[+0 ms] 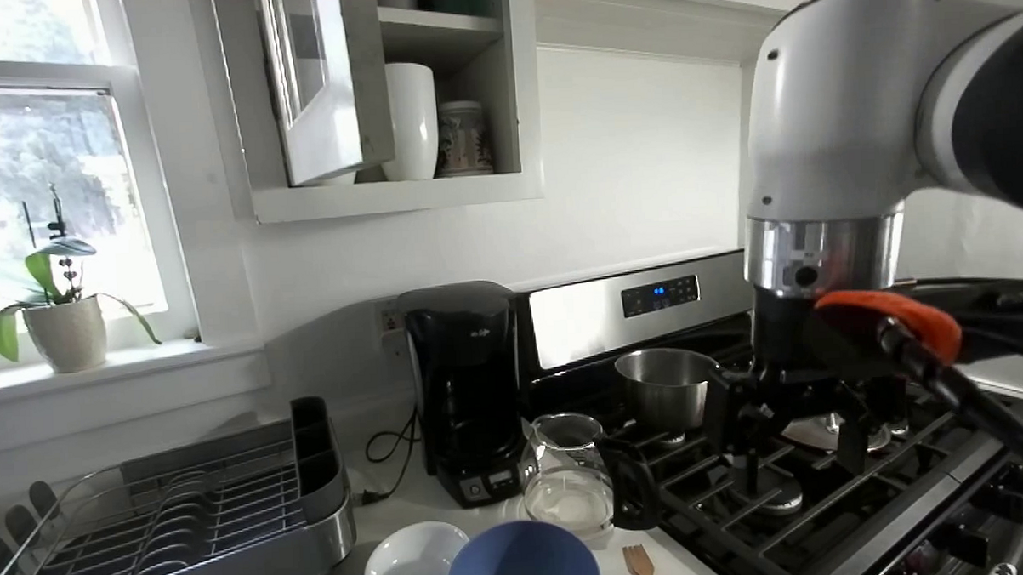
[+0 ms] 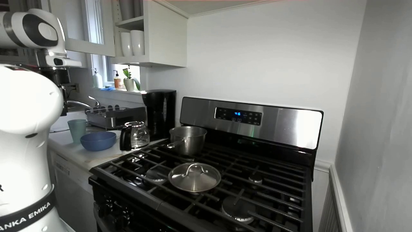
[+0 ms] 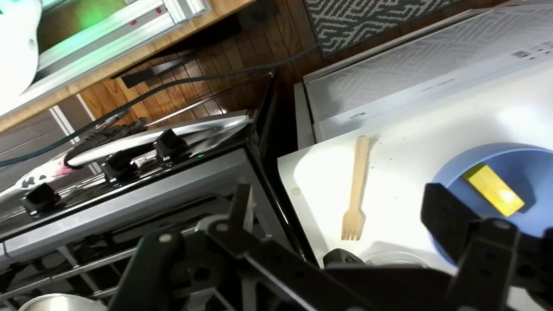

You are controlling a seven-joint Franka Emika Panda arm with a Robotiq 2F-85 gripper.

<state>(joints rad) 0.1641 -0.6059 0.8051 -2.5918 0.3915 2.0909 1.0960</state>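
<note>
- The black two-fingered gripper (image 3: 338,194) is pointed downward and spread wide, its fingers (image 3: 241,203) set well apart; nothing is seen clasped between them.
- A light-brown wooden fork (image 3: 357,185) is laid flat on the white countertop (image 3: 406,166), below the gripper; in the wrist view it is framed between the fingers, and its tines are turned toward a clear glass carafe with a black handle (image 1: 570,490).
- A round blue bowl (image 1: 521,555) is placed near the fork; in the wrist view it is partly covered by one finger; a yellow rectangular block (image 3: 494,190) is contained in it.
- The carafe is stood just beside a tall black plastic coffee maker (image 1: 462,332); a white bowl (image 1: 410,559) and a tapered teal cup (image 2: 76,130) are set close to the blue bowl.
- A black and stainless-steel gas stove (image 2: 283,125) is seen alongside the countertop; a stainless-steel saucepan (image 2: 190,143) is set on its rear grate; a round stainless-steel lid with a looped handle (image 2: 194,183) is laid on the grates near the saucepan.
- A grey dish rack (image 1: 274,558) is placed beside the coffee maker; a green-leaved plant in a pale pot (image 1: 66,337) is stood on the white windowsill (image 1: 178,357).
</note>
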